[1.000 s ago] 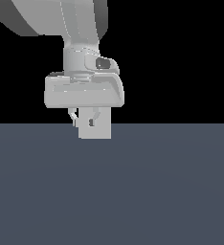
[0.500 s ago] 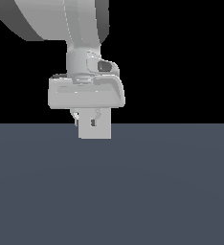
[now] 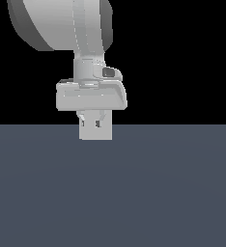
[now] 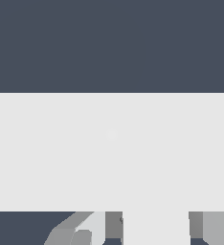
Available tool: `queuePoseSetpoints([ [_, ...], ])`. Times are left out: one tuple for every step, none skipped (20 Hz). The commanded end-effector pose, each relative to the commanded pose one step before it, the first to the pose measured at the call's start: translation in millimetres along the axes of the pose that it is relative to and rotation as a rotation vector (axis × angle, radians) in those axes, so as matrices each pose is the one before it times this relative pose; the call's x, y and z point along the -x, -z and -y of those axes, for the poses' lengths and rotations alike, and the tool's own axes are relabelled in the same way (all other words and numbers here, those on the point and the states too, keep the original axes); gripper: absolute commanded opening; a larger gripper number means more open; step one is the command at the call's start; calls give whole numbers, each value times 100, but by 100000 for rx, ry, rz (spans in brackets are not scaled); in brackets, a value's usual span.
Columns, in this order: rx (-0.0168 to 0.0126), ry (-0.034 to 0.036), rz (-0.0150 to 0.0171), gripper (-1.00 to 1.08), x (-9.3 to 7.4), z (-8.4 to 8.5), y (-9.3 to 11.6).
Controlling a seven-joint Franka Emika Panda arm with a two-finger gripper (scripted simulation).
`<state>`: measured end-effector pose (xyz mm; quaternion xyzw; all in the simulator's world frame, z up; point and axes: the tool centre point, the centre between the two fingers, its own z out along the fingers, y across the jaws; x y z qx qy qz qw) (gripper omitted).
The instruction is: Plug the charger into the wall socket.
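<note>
Claw (image 3: 91, 124) fingers clamp the charger (image 4: 155, 228) from both sides. It touches the wall socket (image 4: 112, 151) above the tabletop (image 3: 113, 193).

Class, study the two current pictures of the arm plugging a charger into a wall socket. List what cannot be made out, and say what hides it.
- Exterior view: the pale block under the tool could be charger or socket; the two cannot be told apart.
- Exterior view: whether the tool's fingers grip anything; their tips show only small and pale against the block.
- Wrist view: the big pale panel runs off both side edges.
- Wrist view: the panel's centre mark is too faint to identify.
</note>
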<state>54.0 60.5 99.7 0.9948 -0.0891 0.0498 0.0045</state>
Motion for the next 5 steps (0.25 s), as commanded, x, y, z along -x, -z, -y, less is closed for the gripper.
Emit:
queuePoseSetpoints([
  [-18, 35, -23, -100, -465, 31, -25],
  [0, 0, 0, -100, -99, 5, -9],
  [0, 0, 0, -100, -69, 5, -6],
  [0, 0, 0, -100, -40, 5, -3],
  [0, 0, 0, -100, -12, 2, -1],
])
